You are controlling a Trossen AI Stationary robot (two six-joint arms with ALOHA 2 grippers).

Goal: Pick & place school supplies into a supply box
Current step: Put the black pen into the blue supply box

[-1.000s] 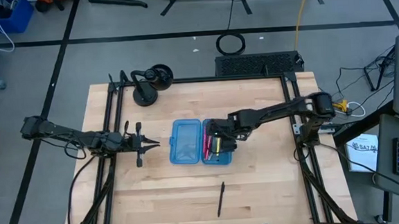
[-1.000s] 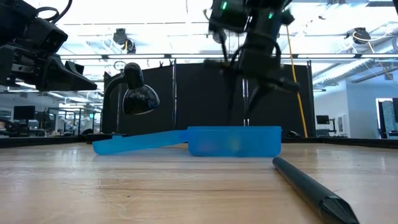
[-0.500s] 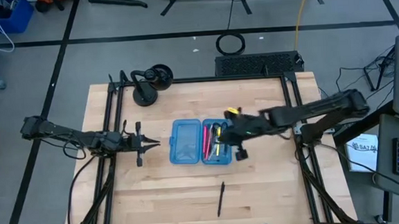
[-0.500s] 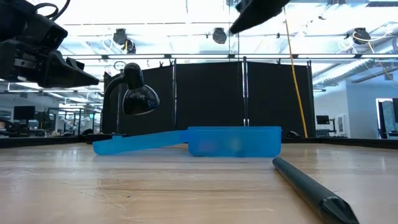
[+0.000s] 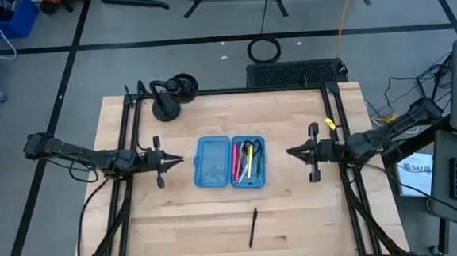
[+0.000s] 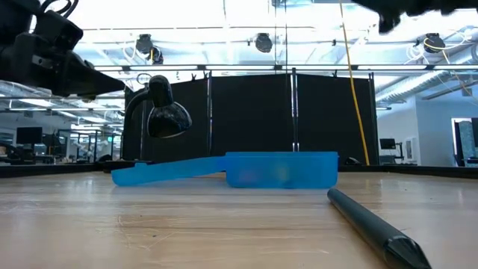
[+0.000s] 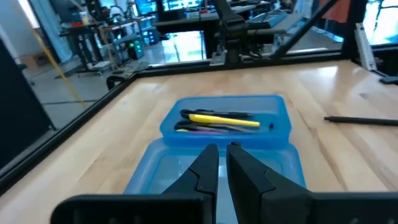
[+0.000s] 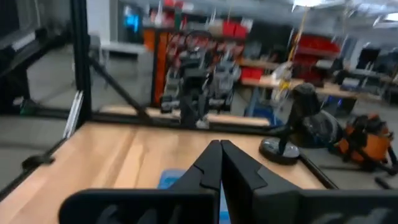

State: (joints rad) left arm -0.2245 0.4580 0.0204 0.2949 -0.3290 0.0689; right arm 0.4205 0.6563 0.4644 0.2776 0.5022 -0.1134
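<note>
Two arms hang over the wooden table (image 5: pixel 297 211), one at each side, with the supply box (image 5: pixel 230 161) lying open and flat between them near the table's middle. Left half of the box (image 5: pixel 212 161) holds nothing that I can see; right half (image 5: pixel 248 162) holds the pens and pencils (image 5: pixel 245 159), pink, yellow and black ones lying side by side along its length. From the left wrist view a yellow pencil (image 7: pixel 224 120) lies among the dark items in the far half. Scissors: cannot pick them out for certain among the dark items in the box. One black pen (image 5: pixel 252 226) lies apart on the bare wood, well toward the near edge of the table, outside the box; in the low view it runs up close to the lens. Left gripper (image 5: pixel 171 161) sits just beside the left half of the box, pointing at it, fingers nearly together with a thin gap between them, holding nothing. Right gripper (image 5: pixel 290 151) is clear of the box on its right side, pointing back at it, fingers pressed together, nothing between them. Black desk lamp (image 5: pixel 169 96) stands at the far left corner of the table, well away from both grippers.
</note>
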